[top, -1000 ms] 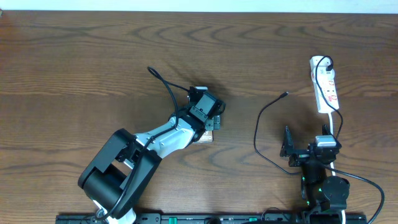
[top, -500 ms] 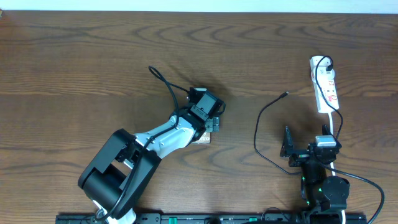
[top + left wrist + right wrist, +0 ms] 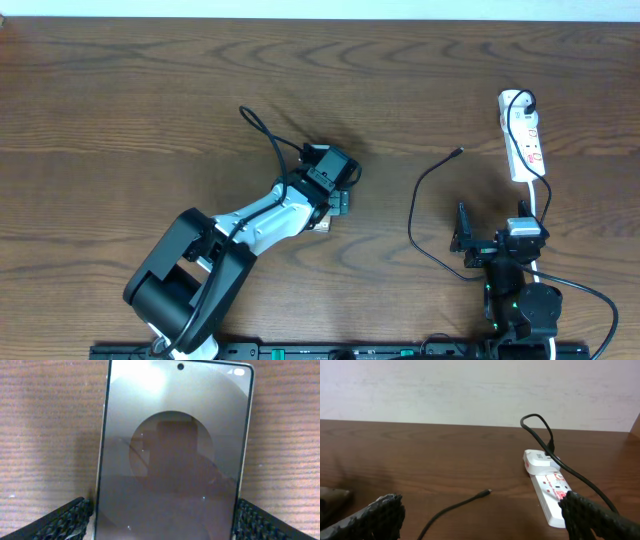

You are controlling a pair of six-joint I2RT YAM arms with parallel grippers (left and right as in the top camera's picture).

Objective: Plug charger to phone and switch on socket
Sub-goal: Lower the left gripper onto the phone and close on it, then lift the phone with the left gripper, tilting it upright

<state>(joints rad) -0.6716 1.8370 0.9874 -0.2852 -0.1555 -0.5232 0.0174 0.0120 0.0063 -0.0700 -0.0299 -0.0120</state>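
The phone (image 3: 172, 450) lies flat on the wooden table with its shiny grey-gold face up; in the overhead view only a corner (image 3: 322, 223) shows under my left arm. My left gripper (image 3: 162, 510) (image 3: 335, 205) straddles the phone, one finger against each long edge. The white socket (image 3: 524, 140) (image 3: 547, 485) lies at the far right with the charger's black plug (image 3: 524, 100) (image 3: 550, 450) at its far end. The charger's thin cable (image 3: 412, 215) loops across the table; its loose connector (image 3: 458, 152) (image 3: 486, 492) lies free. My right gripper (image 3: 490, 225) (image 3: 482, 515) is open and empty, short of the connector.
The socket's white cord (image 3: 545, 200) runs back past my right arm. A thicker black robot cable (image 3: 262, 130) arcs behind my left wrist. A pale wall (image 3: 470, 385) stands beyond the table's far edge.
My left gripper has shifted slightly toward the front left over the phone, and less of the phone shows from overhead. The right arm, charger and socket have not moved.
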